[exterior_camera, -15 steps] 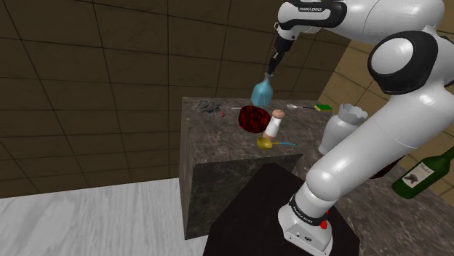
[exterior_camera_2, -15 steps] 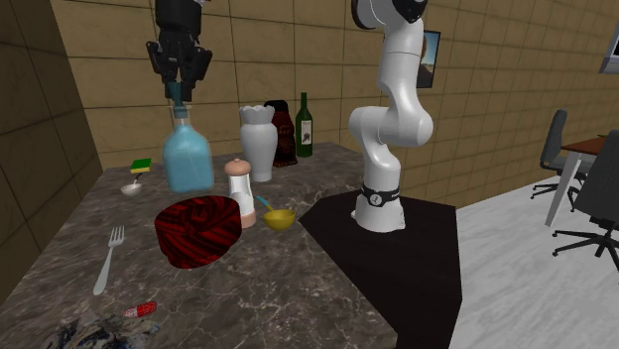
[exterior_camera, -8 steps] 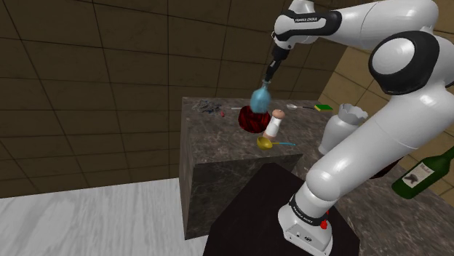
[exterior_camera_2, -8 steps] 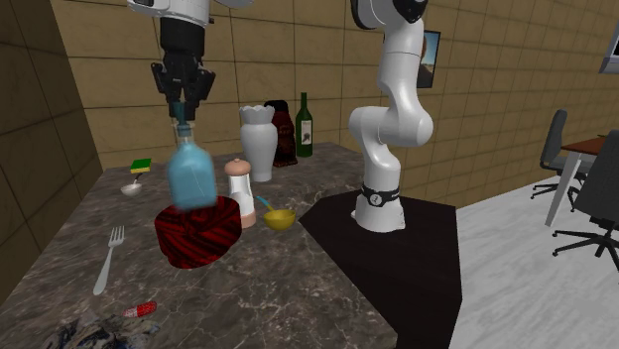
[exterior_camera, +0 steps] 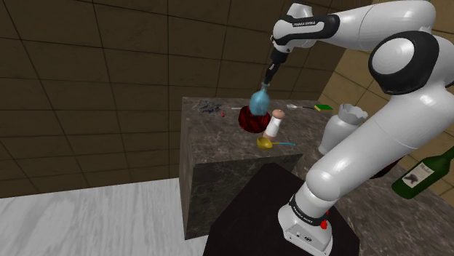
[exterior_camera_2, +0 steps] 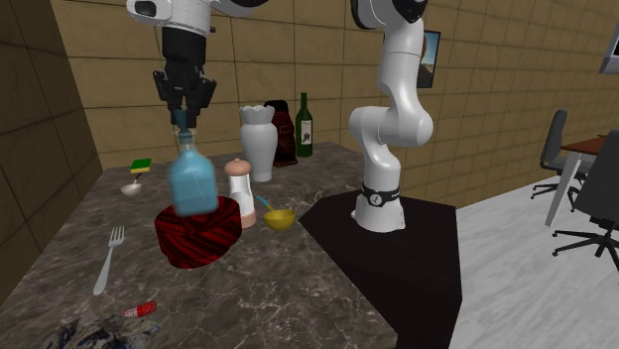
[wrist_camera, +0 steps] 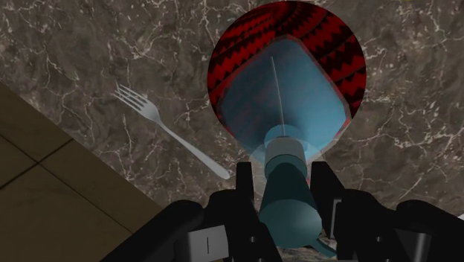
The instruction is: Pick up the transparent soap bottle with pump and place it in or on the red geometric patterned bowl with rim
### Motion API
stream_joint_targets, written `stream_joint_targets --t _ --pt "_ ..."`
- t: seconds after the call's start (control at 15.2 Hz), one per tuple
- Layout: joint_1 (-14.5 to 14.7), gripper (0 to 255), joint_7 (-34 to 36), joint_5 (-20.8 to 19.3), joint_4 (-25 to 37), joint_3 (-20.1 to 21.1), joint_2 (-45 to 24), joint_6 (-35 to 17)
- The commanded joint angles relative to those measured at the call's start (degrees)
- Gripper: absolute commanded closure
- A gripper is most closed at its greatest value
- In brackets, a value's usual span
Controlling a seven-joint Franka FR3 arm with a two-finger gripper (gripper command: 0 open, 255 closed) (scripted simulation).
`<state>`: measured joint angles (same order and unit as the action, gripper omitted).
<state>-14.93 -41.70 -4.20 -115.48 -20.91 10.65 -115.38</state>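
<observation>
Soap bottle (exterior_camera_2: 191, 180), pale blue and see-through, hanging upright by its neck above red patterned bowl (exterior_camera_2: 198, 233). Pinched at the pump collar by black gripper (exterior_camera_2: 185, 121), fingers pressed on both sides of it; same clamp seen in wrist view with gripper (wrist_camera: 281, 175) round the teal neck. Pump head mostly hidden between the fingers. Seen along the gripper, soap bottle (wrist_camera: 282, 112) covering most of the inside of bowl (wrist_camera: 238, 45), with red zigzag rim showing around it. Bottle base overlapping bowl's top edge in second exterior view; touching or just clear, cannot tell. From shoulder view, soap bottle (exterior_camera: 260, 97) small, partly in front of bowl (exterior_camera: 252, 120), under gripper (exterior_camera: 268, 78). Bowl standing on dark marble counter (exterior_camera_2: 298, 297). Silver fork (exterior_camera_2: 107, 260) near the bowl, also in wrist view (wrist_camera: 171, 130), apart from it. White shaker (exterior_camera_2: 238, 193) just beside bowl, yellow spoon (exterior_camera_2: 278, 218) next to that. White vase (exterior_camera_2: 256, 142) and green wine bottle (exterior_camera_2: 305, 127) further back. Crumpled dark item at counter's near corner cut off by frame edge, unidentifiable.
</observation>
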Motion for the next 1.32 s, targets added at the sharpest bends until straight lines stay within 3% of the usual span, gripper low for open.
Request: stream_joint_targets --t 0.0,0.07,0.13,0.46,0.73,1.25 --pt "0.0 255 0.0 0.0 0.01 0.0 0.01 -0.02" --pt "0.0 255 0.0 0.0 0.01 0.0 0.01 -0.02" --pt "0.0 0 0.0 0.0 0.01 0.0 0.01 -0.02" --pt "0.0 0 0.0 0.0 0.02 0.0 0.01 -0.01" --pt "0.12 0 0.33 -0.4 5.61 0.56 1.61 7.11" --pt "0.12 0 0.33 -0.4 5.61 0.56 1.61 7.11"
